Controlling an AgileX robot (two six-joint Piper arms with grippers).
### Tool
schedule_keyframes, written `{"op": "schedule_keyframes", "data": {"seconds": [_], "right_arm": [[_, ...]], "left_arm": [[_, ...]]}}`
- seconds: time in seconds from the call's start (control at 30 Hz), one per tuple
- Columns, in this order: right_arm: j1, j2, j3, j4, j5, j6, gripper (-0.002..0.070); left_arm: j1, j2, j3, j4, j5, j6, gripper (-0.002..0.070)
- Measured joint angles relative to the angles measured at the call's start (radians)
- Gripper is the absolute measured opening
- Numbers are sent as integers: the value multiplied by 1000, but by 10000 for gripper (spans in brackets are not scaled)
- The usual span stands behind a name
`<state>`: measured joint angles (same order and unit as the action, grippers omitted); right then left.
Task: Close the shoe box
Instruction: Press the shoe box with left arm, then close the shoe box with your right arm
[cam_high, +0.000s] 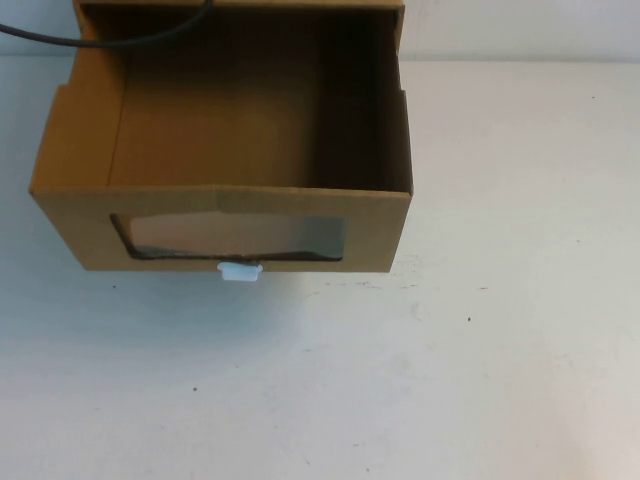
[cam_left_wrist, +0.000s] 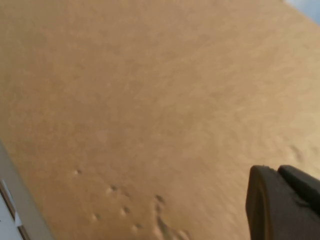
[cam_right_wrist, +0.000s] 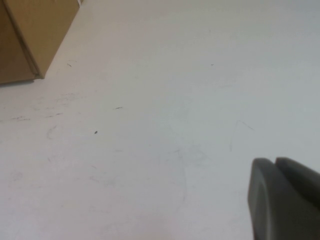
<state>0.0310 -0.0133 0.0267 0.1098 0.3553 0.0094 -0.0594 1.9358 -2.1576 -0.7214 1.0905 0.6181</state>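
The shoe box (cam_high: 380, 225) is brown cardboard and stands at the far left of the table. Its drawer is pulled out towards me, open and empty inside. The front has a clear window (cam_high: 235, 237) with a small white pull tab (cam_high: 240, 271) below it. Neither gripper shows in the high view. In the left wrist view my left gripper (cam_left_wrist: 275, 170) is shut and empty, close against a brown cardboard wall (cam_left_wrist: 150, 100). In the right wrist view my right gripper (cam_right_wrist: 274, 161) is shut and empty over the white table, away from the box corner (cam_right_wrist: 35, 30).
The white table (cam_high: 430, 380) stretches in front of and to the right of the box. A black cable (cam_high: 100, 40) crosses the box's far left corner. A pale edge (cam_left_wrist: 15, 205) shows beside the cardboard in the left wrist view.
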Motion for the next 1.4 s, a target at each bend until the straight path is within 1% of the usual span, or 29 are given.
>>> {"op": "schedule_keyframes", "data": {"seconds": [0.1, 0.2, 0.43, 0.57, 0.67, 0.8, 0.9, 0.97, 1.03, 1.13, 1.3, 1.4], "right_arm": [[0, 0, 0, 0, 0, 0, -13], [0, 0, 0, 0, 0, 0, -13], [0, 0, 0, 0, -2, 0, -13], [0, 0, 0, 15, -44, 0, -13], [0, 0, 0, 107, -117, 0, -13], [0, 0, 0, 349, -230, 0, -13], [0, 0, 0, 431, -295, 0, -13], [0, 0, 0, 479, -302, 2, -13], [0, 0, -14, 518, -241, 0, -13], [0, 40, -108, 522, -61, -2, -13], [0, 289, -345, 446, 252, -22, -13], [0, 443, -483, 410, 388, -69, -13]], "left_arm": [[0, 70, -62, 0, 18, -18, -5], [0, 105, -77, 4, 18, -22, -5], [0, 121, -88, -7, 12, -25, -5], [0, 121, -88, -10, 12, -29, -5], [0, 121, -88, -11, 12, -36, -5], [0, 121, -88, -11, 12, -40, -5], [0, 121, -88, -11, 12, -40, -5], [0, 121, -88, -11, 12, -42, -5], [0, 121, -88, -16, 12, -44, -5], [0, 121, -88, -22, 12, -44, -5], [0, 123, -88, -29, 15, -44, -5], [0, 123, -88, -31, 21, -44, -5]]}}
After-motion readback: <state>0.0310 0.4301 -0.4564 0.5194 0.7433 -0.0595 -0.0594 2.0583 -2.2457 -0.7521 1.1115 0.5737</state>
